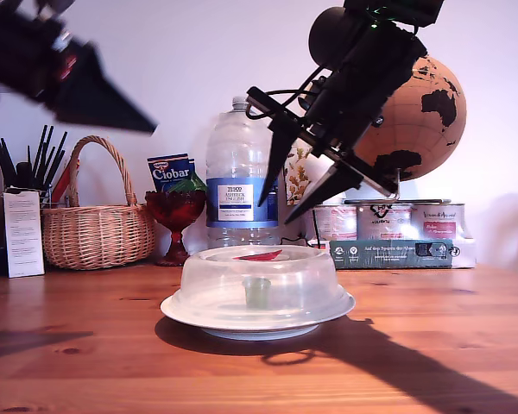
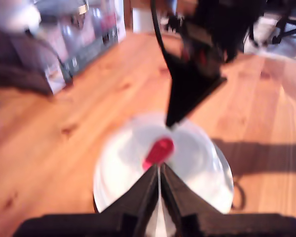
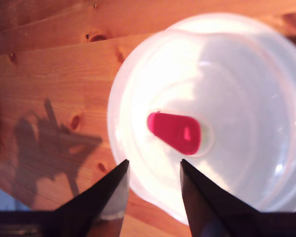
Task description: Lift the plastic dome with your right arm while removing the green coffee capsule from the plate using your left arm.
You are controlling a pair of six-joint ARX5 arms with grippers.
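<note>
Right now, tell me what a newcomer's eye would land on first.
The plastic dome sits centrally over the plate, the green coffee capsule showing through it. My second gripper hangs open above its red tab; my first gripper hovers shut at the exterior view's upper left.

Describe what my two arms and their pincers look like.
Both are black. My first pincer ends in broad wedge-shaped fingers tapering to a point, with a red-and-white patch behind them. My second pincer has two long pointed fingers and a black cable looping beside its bracket.

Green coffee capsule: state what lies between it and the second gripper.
The plastic dome covers the capsule, with open air up to my second gripper; the exterior view shows it.
</note>
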